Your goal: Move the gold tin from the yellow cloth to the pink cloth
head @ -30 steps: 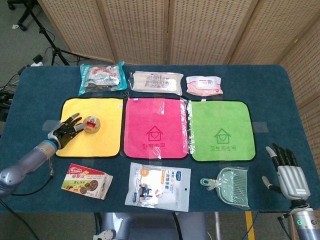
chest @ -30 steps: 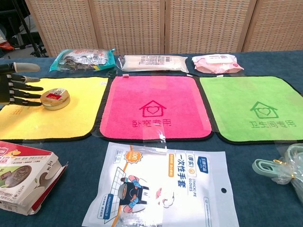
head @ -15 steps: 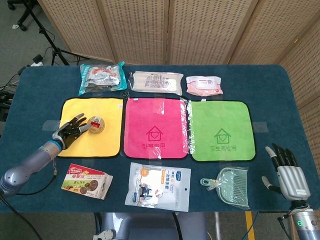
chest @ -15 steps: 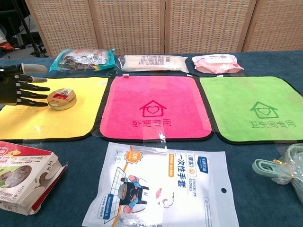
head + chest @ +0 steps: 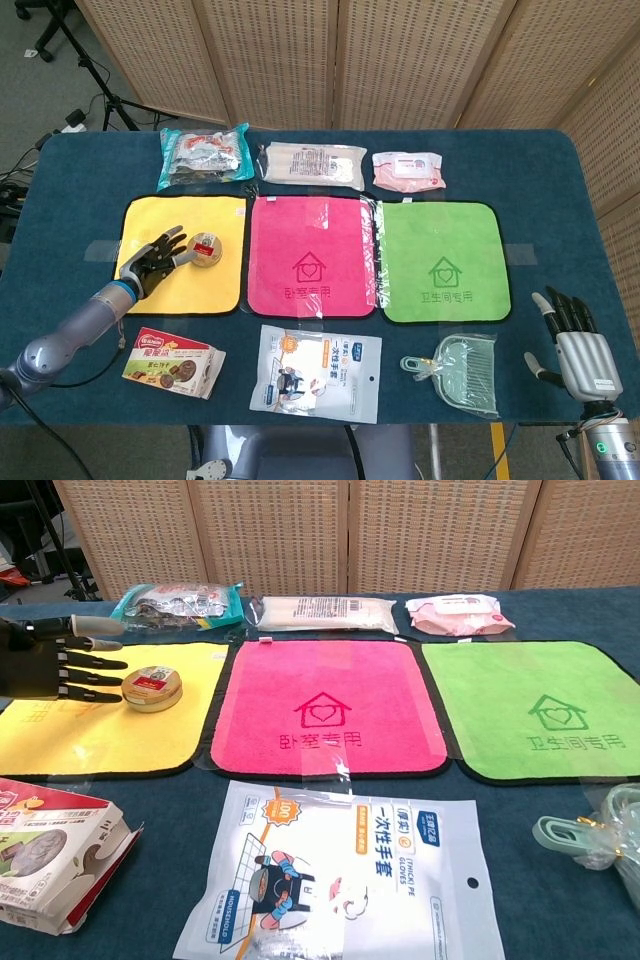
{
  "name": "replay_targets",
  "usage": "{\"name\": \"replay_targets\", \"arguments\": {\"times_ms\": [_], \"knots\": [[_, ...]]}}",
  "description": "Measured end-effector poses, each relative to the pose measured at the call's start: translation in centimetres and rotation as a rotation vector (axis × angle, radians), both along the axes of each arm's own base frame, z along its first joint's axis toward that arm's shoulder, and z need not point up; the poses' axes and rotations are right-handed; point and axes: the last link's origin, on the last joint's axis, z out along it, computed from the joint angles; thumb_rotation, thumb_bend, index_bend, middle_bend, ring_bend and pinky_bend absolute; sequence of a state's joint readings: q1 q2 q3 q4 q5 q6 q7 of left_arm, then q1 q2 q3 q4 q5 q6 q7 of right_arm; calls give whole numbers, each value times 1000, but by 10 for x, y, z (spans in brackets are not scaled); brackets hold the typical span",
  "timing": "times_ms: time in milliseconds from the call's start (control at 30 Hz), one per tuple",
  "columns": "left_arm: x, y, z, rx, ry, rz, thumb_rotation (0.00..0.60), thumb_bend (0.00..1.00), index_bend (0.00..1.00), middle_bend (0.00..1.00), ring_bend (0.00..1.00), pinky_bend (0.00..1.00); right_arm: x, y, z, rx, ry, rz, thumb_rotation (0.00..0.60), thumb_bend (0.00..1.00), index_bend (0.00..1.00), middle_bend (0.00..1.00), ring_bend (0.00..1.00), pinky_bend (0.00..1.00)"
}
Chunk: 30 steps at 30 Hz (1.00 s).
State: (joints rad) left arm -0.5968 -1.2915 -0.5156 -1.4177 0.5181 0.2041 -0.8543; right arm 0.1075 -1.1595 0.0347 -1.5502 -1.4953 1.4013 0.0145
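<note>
On the yellow cloth point(image 5: 184, 253), near its right edge, the gold tin point(image 5: 207, 248) is seen lying flat, with the left robot hand point(image 5: 152, 262) spread wide, fingertips against its side. Rigid, light and smooth-walled, it is judged best gripped across the rim. Only the head view shows the right robot hand point(image 5: 574, 340), empty, fingers apart.

"100" on white pouch point(image 5: 335, 875), Chinese print

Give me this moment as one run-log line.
left hand: fingers spread, against gold tin, pushing | tin: on yellow cloth, not on pink cloth | right hand: open, idle
</note>
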Motion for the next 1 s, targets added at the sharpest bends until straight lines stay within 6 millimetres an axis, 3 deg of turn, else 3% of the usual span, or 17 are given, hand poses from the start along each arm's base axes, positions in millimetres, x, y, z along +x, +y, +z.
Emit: {"name": "replay_targets", "arguments": {"times_ms": [1000], "knots": [[59, -3, -40, -59, -49, -119, 600, 210, 1, 0, 0, 0, 3, 2, 4, -24, -12, 19, 600, 337, 11, 0, 0, 0]]}}
